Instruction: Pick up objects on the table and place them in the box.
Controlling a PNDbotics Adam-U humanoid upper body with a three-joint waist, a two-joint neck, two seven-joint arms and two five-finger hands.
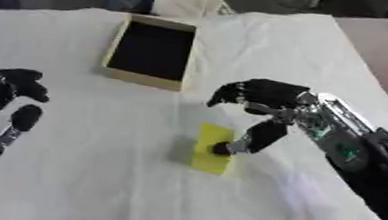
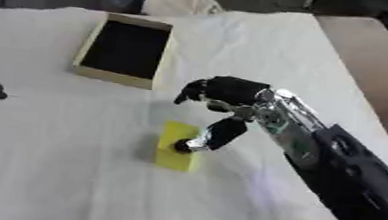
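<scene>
Nearest the near edge of the white-clothed surface (image 1: 94,183): thick yellow rectangular block (image 1: 210,148), lying on the cloth slightly right of the middle, well apart from the shallow tan cardboard box with a dark inside (image 1: 153,51) up toward the far edge. Right hand (image 2: 226,99) poised over the block, thumb stretched down with its tip touching the block's top face, other fingers curled above and off it, so nothing pinched or lifted yet. Left hand (image 1: 5,100) idle at the left edge, fingers relaxed and holding nothing. Likely trouble from here: only one contact on top, so closing could push the block along the cloth rather than trap it; thick and standing up from the cloth, so the fingers have to come down its side to grip; possible bunching of the cloth under a dragging thumb. Further risk on the carry: block slipping or tilting out of a shallow pinch, or catching the box's near wall and landing outside.
</scene>
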